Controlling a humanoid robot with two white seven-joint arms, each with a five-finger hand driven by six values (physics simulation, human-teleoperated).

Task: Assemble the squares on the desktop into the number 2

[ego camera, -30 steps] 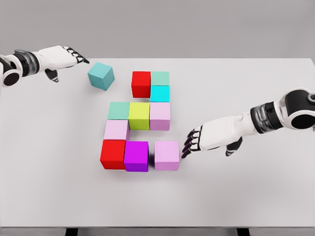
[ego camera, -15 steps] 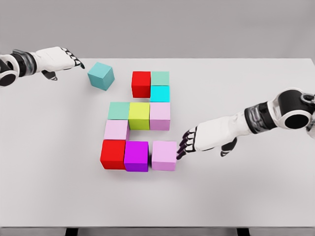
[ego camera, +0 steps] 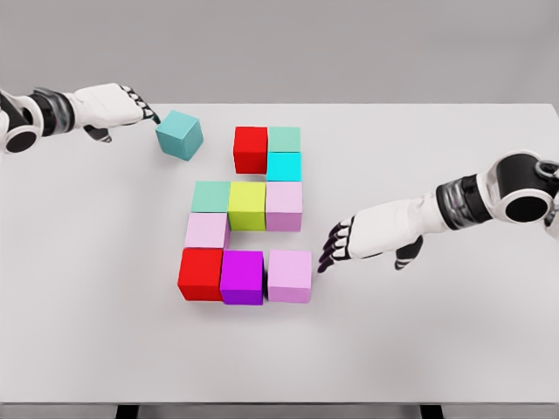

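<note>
Coloured cubes lie grouped on the white table (ego camera: 437,349). The top row holds a red cube (ego camera: 251,148) and a green cube (ego camera: 284,139), with a cyan cube (ego camera: 284,166) under the green one. Below run a green (ego camera: 210,196), a yellow-green (ego camera: 247,205) and a lilac cube (ego camera: 284,206), then a pink cube (ego camera: 206,230). The bottom row is red (ego camera: 201,273), magenta (ego camera: 242,277) and lilac (ego camera: 290,275), side by side. A teal cube (ego camera: 179,134) sits apart, tilted, at the upper left. My left hand (ego camera: 144,109) is open, fingertips touching it. My right hand (ego camera: 332,249) is open, just right of the bottom lilac cube.
The table's far edge runs close behind the top cubes. Dark table legs show below the front edge.
The bottom lilac cube was pushed left towards the magenta cube; my right hand has since drawn back slightly to the right. My left hand has moved right to the teal cube.
</note>
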